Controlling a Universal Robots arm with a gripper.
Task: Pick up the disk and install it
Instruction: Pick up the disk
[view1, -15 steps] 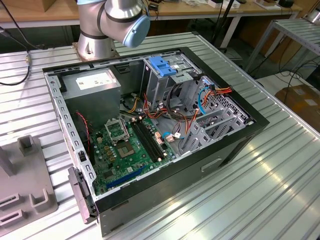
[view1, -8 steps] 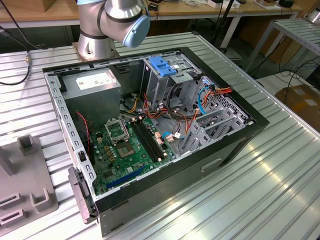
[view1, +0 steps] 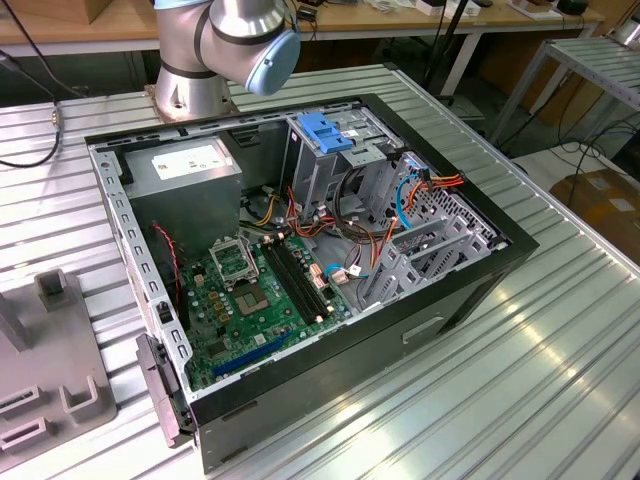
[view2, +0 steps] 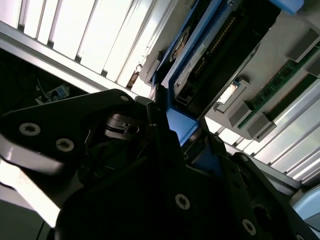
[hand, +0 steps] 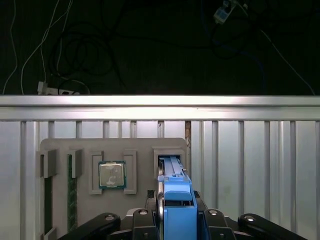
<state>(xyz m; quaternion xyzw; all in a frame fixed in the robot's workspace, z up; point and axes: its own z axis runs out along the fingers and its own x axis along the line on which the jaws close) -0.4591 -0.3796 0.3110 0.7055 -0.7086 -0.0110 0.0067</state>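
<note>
First wrist view, entry one: gripper (hand: 179, 201), clamped from both sides on the blue end tab of the disk (hand: 178, 187).

Entry two: disk, standing on edge in line with its slot in the grey tray (hand: 140, 147). We cannot tell whether its far end has cleared the slot.

Entry three: processor chip (hand: 111, 174) and memory sticks (hand: 72, 195), seated in neighbouring tray pockets.

Exterior view, entry four: open computer case (view1: 470, 290), towards the exterior view's right of the tray.

Handling note: we judge this a lift. Pull straight along the slot, with the grip centred and no tilt, lest the side rails bind.
</note>
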